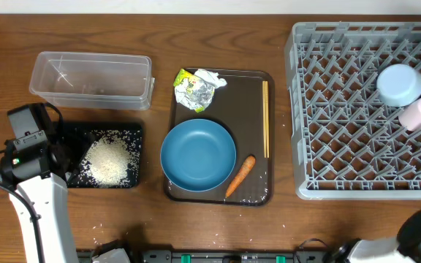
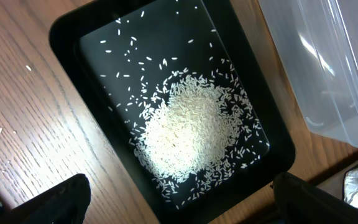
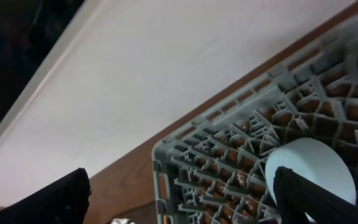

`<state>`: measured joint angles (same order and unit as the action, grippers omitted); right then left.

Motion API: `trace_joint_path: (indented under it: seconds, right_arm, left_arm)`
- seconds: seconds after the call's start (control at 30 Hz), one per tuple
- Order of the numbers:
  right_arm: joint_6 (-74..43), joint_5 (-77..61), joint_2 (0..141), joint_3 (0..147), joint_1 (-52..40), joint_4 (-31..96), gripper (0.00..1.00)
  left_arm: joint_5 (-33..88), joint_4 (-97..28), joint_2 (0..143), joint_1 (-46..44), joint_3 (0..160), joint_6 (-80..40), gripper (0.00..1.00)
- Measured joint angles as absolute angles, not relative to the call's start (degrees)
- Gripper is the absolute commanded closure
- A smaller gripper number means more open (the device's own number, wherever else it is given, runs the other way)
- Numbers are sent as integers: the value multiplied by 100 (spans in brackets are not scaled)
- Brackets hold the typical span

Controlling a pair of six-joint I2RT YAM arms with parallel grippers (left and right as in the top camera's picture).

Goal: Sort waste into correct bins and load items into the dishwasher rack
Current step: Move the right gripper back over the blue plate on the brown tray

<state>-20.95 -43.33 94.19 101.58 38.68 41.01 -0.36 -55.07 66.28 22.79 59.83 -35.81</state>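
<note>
White rice (image 1: 112, 161) lies heaped in the black tray (image 1: 134, 131); the clear tub (image 1: 92, 79) stands empty behind it. On the brown tray sit the blue bowl (image 1: 198, 155), the carrot (image 1: 240, 175), the crumpled wrapper with tissue (image 1: 196, 88) and the chopsticks (image 1: 265, 117). The grey rack (image 1: 342, 168) holds a light-blue cup (image 1: 400, 84) and a pale pinkish cup (image 1: 419, 113). My left gripper (image 2: 179, 202) is open and empty above the near edge of the black tray (image 2: 67, 37) and its rice (image 2: 191, 134). My right gripper (image 3: 179, 199) is open and empty, facing the rack (image 3: 229, 162) and light-blue cup (image 3: 309, 171).
The brown serving tray (image 1: 258, 80) lies between the bins and the rack. Loose rice grains lie on the table (image 1: 101, 228) and on the brown tray's front edge. The left arm (image 1: 28, 146) stands left of the black tray; the right arm (image 1: 415, 241) is at the bottom right.
</note>
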Motion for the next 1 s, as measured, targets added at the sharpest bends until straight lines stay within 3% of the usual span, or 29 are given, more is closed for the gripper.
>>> trace_joint_path:
  seconds: [0.23,0.67,0.83,1.0]
  right_arm:
    - [-2080,-3861,8680,10158,2746,4569,1]
    - [-2080,-2357,9207,10160,-1199,5041,1]
    - [-2080,-1584,10040,10160,-2040,5164,1]
    - [-2080,-1164,10626,10156,-2276,5271,1]
  left_arm:
    - [-38,-5507,6628,2279,5983,-3581,4]
    - [-36,-5507,6628,2279,5983,-3581,4]
    - [-36,-5507,6628,2279,5983,-3581,4]
    - [-36,-5507,6628,2279,5983,-3581,4]
